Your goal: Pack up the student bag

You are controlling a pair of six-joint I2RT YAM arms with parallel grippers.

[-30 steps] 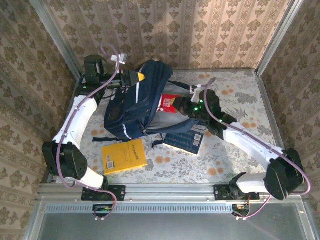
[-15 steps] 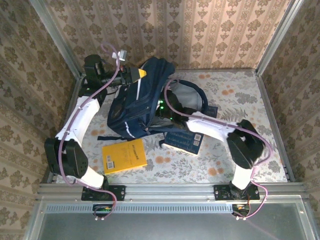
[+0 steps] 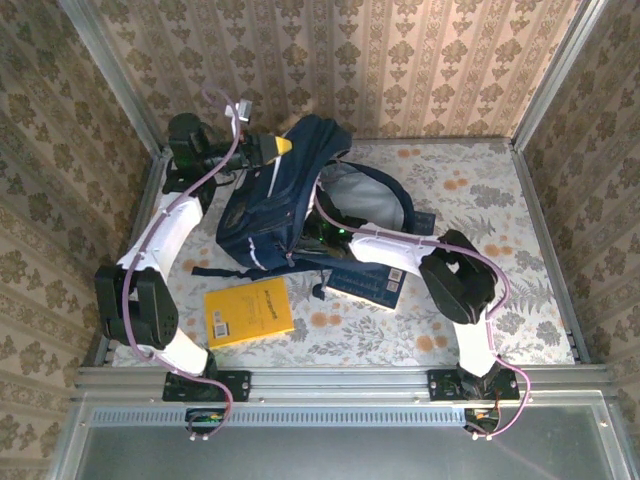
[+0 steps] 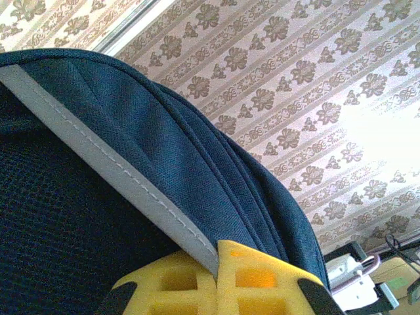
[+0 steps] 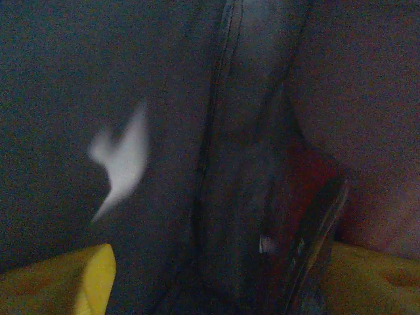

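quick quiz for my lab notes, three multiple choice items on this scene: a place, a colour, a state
1. The yellow rectangular book lies: A on the floral table before the dark navy fabric student bag; B inside it; C on an arm.
2. The book beside the right arm is: A dark blue; B green; C white.
3. The left fingers are: A open; B clamped on the bag's edge; C holding a book.
1A, it lies flat there; 2A, its cover shows it; 3B, fabric is pinched between them.
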